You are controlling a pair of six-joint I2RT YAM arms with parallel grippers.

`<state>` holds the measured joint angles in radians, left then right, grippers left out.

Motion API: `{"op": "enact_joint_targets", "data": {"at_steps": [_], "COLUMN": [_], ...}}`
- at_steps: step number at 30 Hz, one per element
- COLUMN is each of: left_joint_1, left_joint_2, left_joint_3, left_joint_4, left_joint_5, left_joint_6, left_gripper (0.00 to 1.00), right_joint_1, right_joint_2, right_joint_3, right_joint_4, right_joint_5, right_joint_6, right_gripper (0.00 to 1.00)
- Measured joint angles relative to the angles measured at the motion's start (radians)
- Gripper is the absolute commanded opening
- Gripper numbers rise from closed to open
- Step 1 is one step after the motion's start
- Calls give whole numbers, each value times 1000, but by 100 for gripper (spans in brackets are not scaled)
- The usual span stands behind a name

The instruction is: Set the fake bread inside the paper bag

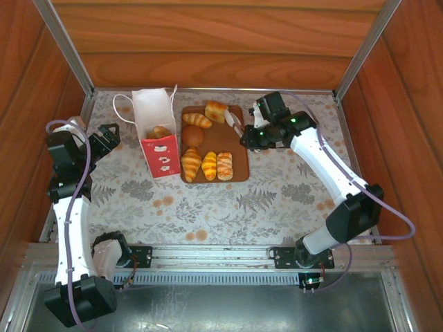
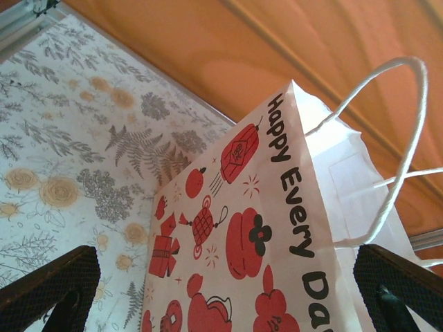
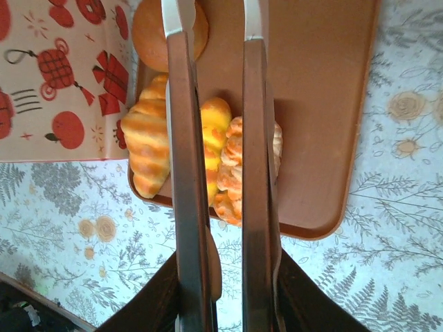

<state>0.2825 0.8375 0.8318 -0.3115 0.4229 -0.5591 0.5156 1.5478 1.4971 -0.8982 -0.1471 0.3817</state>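
**Fig.** Top view. L gripper (image 1: 109, 140) sits just left of the small upright paper bag (image 1: 156, 142) (white top, red printed front, white cord handles). One golden-brown toy pastry (image 1: 160, 131) lies inside it. Just right of the bag, a flat brown rectangular board (image 1: 220, 142) on the floral tabletop (image 1: 208, 207) carries the rest of the fake bread: squarish loaf (image 1: 216, 111), upper croissant (image 1: 197, 120), round brown bun (image 1: 192, 135), and a near row of lower croissant (image 1: 191, 164) plus two striped rolls (image 1: 217, 166).

L wrist view: fingers (image 2: 48, 290) spread wide, empty, the bag (image 2: 263, 235) beyond them; contact w/ the paper can't be told.

R gripper (image 1: 244, 135) is over the board's far-right part, clamped on thin metal tongs (image 1: 235, 124). R wrist view: tong arms (image 3: 183, 138) parallel and apart, above the rolls (image 3: 235, 166), nothing between them.
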Motion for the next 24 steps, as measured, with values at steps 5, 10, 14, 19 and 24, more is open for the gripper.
{"op": "enact_joint_targets", "data": {"at_steps": [5, 10, 14, 19, 24], "left_joint_1": [0, 0, 0, 0, 0], "left_joint_2": [4, 21, 25, 45, 74], "left_joint_3": [-20, -20, -20, -20, -20], "left_joint_4": [51, 88, 103, 129, 140], "left_joint_5": [-4, -4, -4, -4, -5], "left_joint_6": [-25, -49, -69, -90, -105], "left_gripper": [100, 100, 100, 100, 100], "right_joint_1": [-2, -29, -69, -124, -165], "right_joint_2": [72, 61, 54, 54, 54], "right_joint_3": [1, -53, -106, -120, -117], "right_joint_4": [0, 45, 67, 76, 82], "right_joint_5": [-27, -69, -108, -142, -152], "right_joint_6": [-10, -10, -24, -82, -184], "right_gripper": [30, 30, 31, 31, 31]}}
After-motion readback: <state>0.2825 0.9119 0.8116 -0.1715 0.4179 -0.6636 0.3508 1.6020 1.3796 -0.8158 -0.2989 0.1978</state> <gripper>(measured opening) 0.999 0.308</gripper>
